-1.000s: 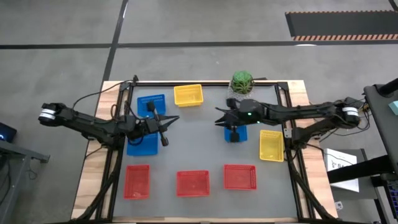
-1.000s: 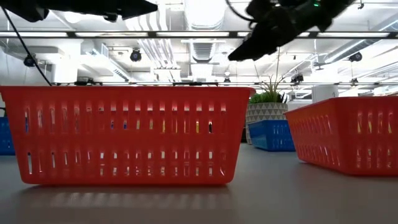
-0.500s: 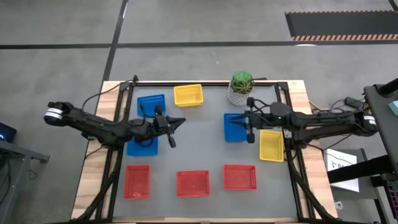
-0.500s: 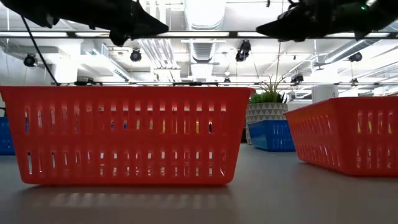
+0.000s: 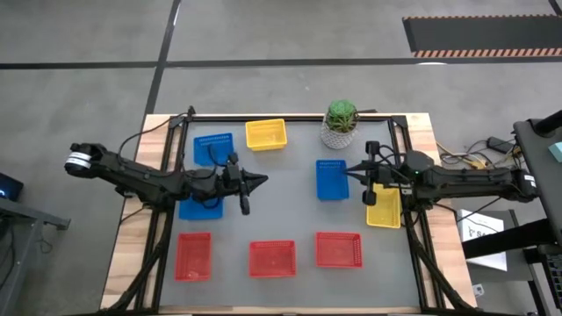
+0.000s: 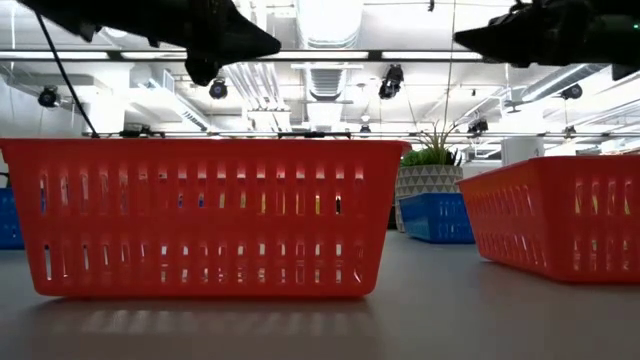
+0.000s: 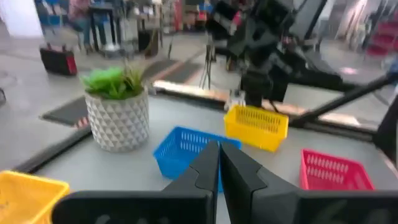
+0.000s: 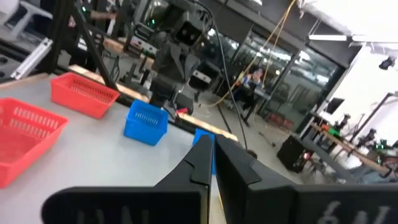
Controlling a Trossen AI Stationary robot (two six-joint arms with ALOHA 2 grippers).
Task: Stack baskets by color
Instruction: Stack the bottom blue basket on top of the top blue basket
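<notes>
1. Plastic mesh baskets lying apart on the grey table [image 5: 290, 211], none stacked by colour yet: three red baskets [image 5: 271, 258] in a row along the near edge; blue baskets at far left [image 5: 213, 147], under the left arm [image 5: 200, 207] and at centre right [image 5: 331, 179]; yellow baskets at the far edge [image 5: 265, 134] and under the right arm [image 5: 384, 207]. Only two yellow visible.
2. Hovering above the table between the left blue pair and the centre: left gripper [image 5: 255, 182], fingers pressed together, carrying nothing.
3. Hovering just beside the centre-right blue basket, over the yellow one: right gripper [image 5: 353, 172], fingers likewise pressed together and empty.
4. Standing at the far edge: potted plant [image 5: 341, 123], outside the task.
5. Handling, judged: light, thin-walled, slightly flexing, easily sliding; pinching one short rim wall, lifting level, nesting squarely.
</notes>
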